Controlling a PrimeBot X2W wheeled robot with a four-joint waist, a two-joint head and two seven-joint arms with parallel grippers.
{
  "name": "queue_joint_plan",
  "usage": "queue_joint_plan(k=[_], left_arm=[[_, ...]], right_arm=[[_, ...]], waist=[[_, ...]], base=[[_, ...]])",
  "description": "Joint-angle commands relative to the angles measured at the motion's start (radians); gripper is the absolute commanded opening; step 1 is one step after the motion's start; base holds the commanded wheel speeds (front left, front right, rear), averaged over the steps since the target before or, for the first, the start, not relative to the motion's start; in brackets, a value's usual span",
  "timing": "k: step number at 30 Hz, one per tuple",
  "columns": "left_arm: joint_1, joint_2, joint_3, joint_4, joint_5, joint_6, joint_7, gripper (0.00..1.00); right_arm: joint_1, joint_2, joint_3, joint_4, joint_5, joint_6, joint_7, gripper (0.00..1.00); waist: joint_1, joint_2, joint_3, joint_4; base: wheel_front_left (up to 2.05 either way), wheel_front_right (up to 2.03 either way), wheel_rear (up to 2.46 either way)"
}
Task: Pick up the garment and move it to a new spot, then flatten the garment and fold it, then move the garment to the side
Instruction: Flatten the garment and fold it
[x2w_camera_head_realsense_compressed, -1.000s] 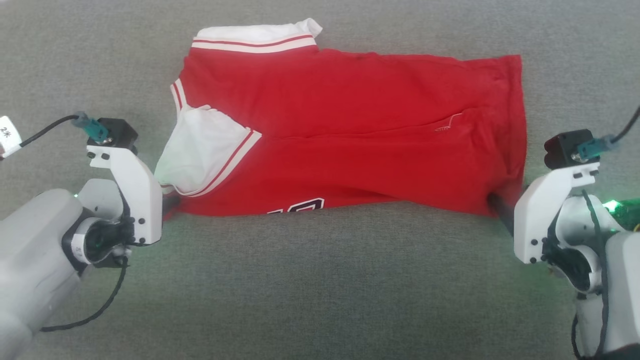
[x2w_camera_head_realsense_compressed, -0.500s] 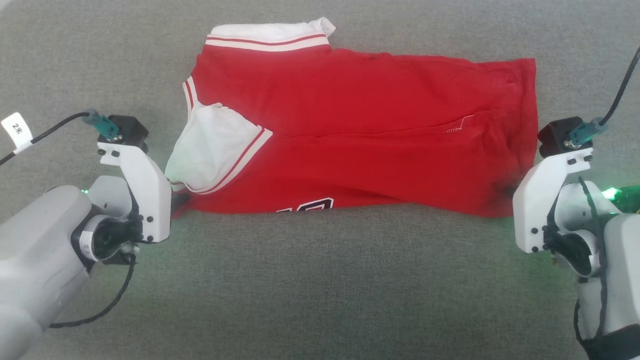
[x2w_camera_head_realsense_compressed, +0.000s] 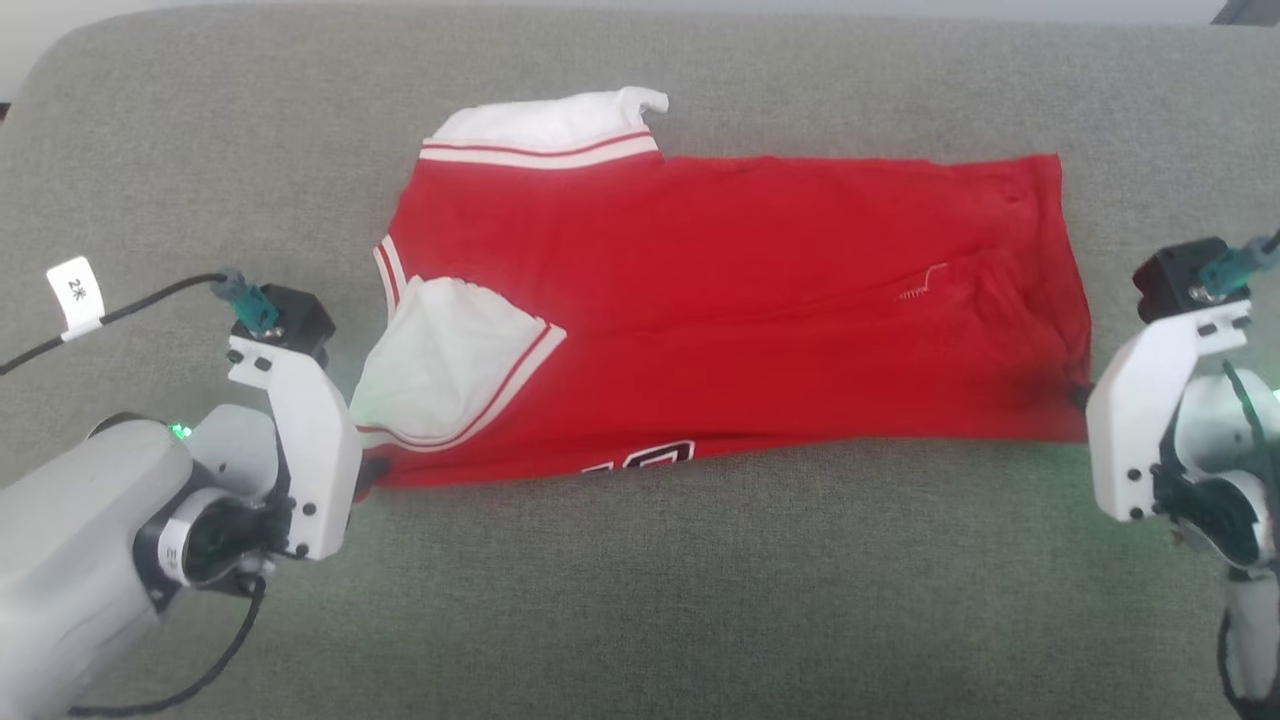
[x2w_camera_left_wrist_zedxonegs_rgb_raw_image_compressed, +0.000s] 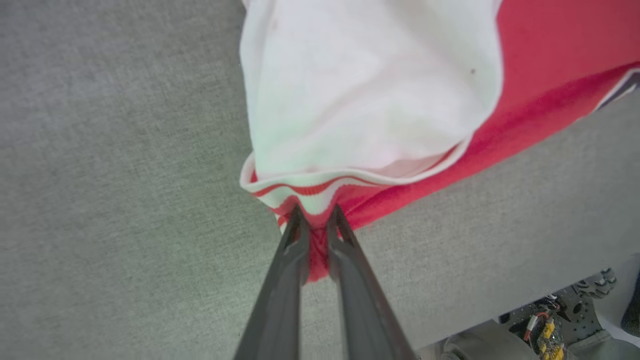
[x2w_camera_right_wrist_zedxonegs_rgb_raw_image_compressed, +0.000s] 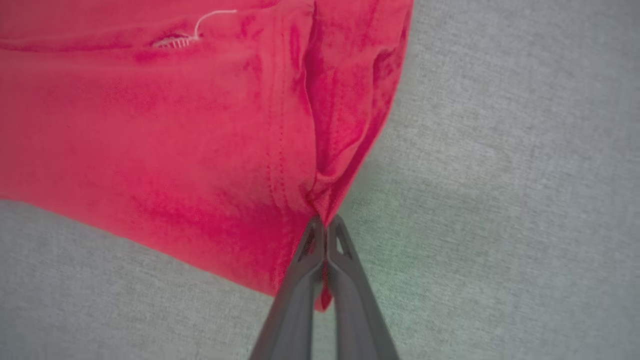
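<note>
The garment (x2w_camera_head_realsense_compressed: 720, 310), a red shirt with white sleeve panels and striped trim, lies folded lengthwise on the grey cushion. In the head view my left gripper (x2w_camera_head_realsense_compressed: 366, 478) sits at its near-left corner and my right gripper (x2w_camera_head_realsense_compressed: 1078, 393) at its near-right corner. In the left wrist view my left gripper (x2w_camera_left_wrist_zedxonegs_rgb_raw_image_compressed: 316, 212) is shut on the garment (x2w_camera_left_wrist_zedxonegs_rgb_raw_image_compressed: 380, 100), pinching a bunch of red cloth just under the striped sleeve trim. The right wrist view has my right gripper (x2w_camera_right_wrist_zedxonegs_rgb_raw_image_compressed: 326, 220) shut on the garment (x2w_camera_right_wrist_zedxonegs_rgb_raw_image_compressed: 175, 125) at its red hem corner, with the cloth puckered above the tips.
The grey cushion (x2w_camera_head_realsense_compressed: 640, 600) stretches wide in front of the garment; its far edge and rounded far-left corner (x2w_camera_head_realsense_compressed: 60, 60) are in sight. A cable with a white tag (x2w_camera_head_realsense_compressed: 75, 295) trails from my left wrist. Robot base parts (x2w_camera_left_wrist_zedxonegs_rgb_raw_image_compressed: 565, 320) lie past the cushion's edge.
My right gripper has shut on the garment's near-right corner. The head camera has shifted, so the cushion's far edge is now in view. The left grip is unchanged.
</note>
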Motion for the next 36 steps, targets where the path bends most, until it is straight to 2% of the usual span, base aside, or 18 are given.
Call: queue_joint_plan(k=[1,11,15,19,20,22,23,24,25,26,27,29,30,36], left_arm=[[0.017,0.021,-0.003,-0.026,0.007,0.018,0.01,0.0],[0.097,0.127,-0.018,-0.201,-0.003,0.12,0.013,0.0],[0.131,0.142,-0.024,-0.206,-0.015,0.131,-0.002,0.0],[0.161,0.129,-0.034,-0.171,-0.023,0.12,-0.012,0.01],[0.164,0.123,-0.036,-0.158,-0.018,0.115,-0.02,0.08],[0.171,0.103,-0.041,-0.125,-0.023,0.105,-0.019,0.09],[0.173,0.095,-0.046,-0.106,-0.02,0.099,-0.018,0.21],[0.174,0.085,-0.05,-0.088,-0.019,0.097,-0.02,0.52],[0.181,0.066,-0.044,-0.057,-0.038,0.09,-0.019,1.0],[0.179,0.062,-0.044,-0.044,-0.04,0.091,-0.016,1.0],[0.174,0.062,-0.042,-0.033,-0.043,0.092,-0.013,1.0],[0.161,0.07,-0.032,-0.029,-0.05,0.095,-0.01,1.0],[0.149,0.08,-0.025,-0.035,-0.047,0.095,-0.009,1.0],[0.095,0.133,-0.001,-0.121,-0.029,0.114,0.012,1.0]], right_arm=[[0.019,-0.016,-0.004,-0.015,0.007,-0.001,0.014,0.0],[0.169,-0.039,-0.046,-0.167,0.05,-0.001,0.118,0.0],[0.241,-0.023,-0.05,-0.217,0.067,-0.001,0.14,0.0],[0.284,0.001,-0.041,-0.224,0.064,-0.001,0.126,0.0],[0.289,0.009,-0.039,-0.217,0.063,-0.001,0.121,0.0],[0.295,0.025,-0.035,-0.201,0.059,-0.001,0.115,0.0],[0.294,0.035,-0.032,-0.191,0.058,-0.001,0.107,0.0],[0.292,0.041,-0.027,-0.178,0.055,-0.001,0.101,0.0],[0.284,0.046,-0.014,-0.158,0.05,-0.001,0.084,0.16],[0.28,0.048,-0.009,-0.148,0.046,-0.001,0.076,0.2],[0.277,0.05,-0.003,-0.139,0.046,-0.001,0.068,0.3],[0.268,0.043,0.005,-0.134,0.045,-0.001,0.051,0.84],[0.265,0.038,0.008,-0.132,0.046,-0.001,0.044,1.0],[0.244,0.019,0.004,-0.154,0.053,-0.001,-0.003,1.0]], waist=[[0.0,0.0,-0.004,0.002],[0.0,0.0,-0.017,0.003],[0.0,0.0,-0.016,-0.003],[0.0,0.0,-0.01,-0.014],[0.0,0.0,-0.008,-0.017],[0.0,0.0,-0.006,-0.021],[0.0,0.0,-0.004,-0.023],[0.0,0.0,-0.003,-0.025],[0.0,0.0,-0.002,-0.028],[0.0,0.0,-0.002,-0.029],[0.0,0.0,-0.003,-0.031],[0.0,0.0,-0.007,-0.032],[0.0,0.0,-0.009,-0.033],[0.0,0.0,-0.018,-0.038]], base=[[0.0,0.0,0.0],[0.0,0.0,0.0],[0.0,0.0,0.0],[0.0,0.0,0.0],[0.0,0.0,0.0],[0.0,0.0,0.0],[0.0,0.0,0.0],[0.0,0.0,0.0],[0.0,0.0,0.0],[0.0,0.0,0.0],[0.0,0.0,0.0],[0.0,0.0,0.0],[0.0,0.0,0.0],[0.0,0.0,0.0]])
